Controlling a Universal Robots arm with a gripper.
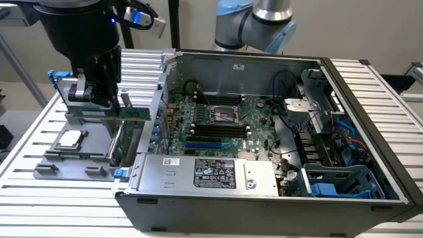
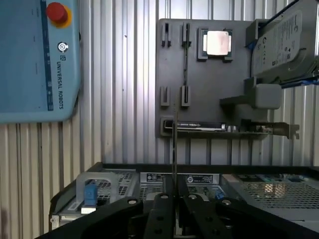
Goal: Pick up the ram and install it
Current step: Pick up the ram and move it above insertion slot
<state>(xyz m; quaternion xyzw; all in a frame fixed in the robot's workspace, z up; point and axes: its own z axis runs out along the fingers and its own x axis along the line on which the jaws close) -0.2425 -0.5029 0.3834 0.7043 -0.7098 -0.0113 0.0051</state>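
In the exterior view my hand (image 1: 122, 106) hangs above the slatted bench (image 1: 59, 198), over the grey fixture (image 1: 73, 161) at the exterior view's left of the open case (image 1: 264, 213). A short green end of the ram (image 1: 136, 115) sticks out beside my fingers. The longer part shows on the other side of them, and from here I cannot tell how the fingers stand. The ram is in the air, clear of the fixture, above the card (image 1: 118, 144) standing on edge there and just outside the case wall. A CPU (image 1: 71, 139) lies in the fixture. Inside the case the black slots (image 1: 218, 130) sit just in front of the socket (image 1: 221, 114). The supply (image 1: 205, 172) carries a dark label and a white one, both too small to read. A pale blue joint of the arm (image 1: 254, 22) is cut off at the top edge. In the wrist view my hand (image 2: 174, 206) is closed on the ram (image 2: 174, 149), seen edge-on as a thin line running out from between the two fingers (image 2: 160, 211) toward the fixture (image 2: 209, 89). The blue pendant (image 2: 35, 59) reads "UNIVERSAL ROBOTS" near a red button (image 2: 57, 12). The CPU (image 2: 218, 42), card (image 2: 224, 128) and drive (image 2: 284, 42) sit on the fixture; the drive's label is unreadable and its edge is cut off. The case (image 2: 259, 186) lies near my fingers, and its supply (image 2: 179, 178) label is illegible.
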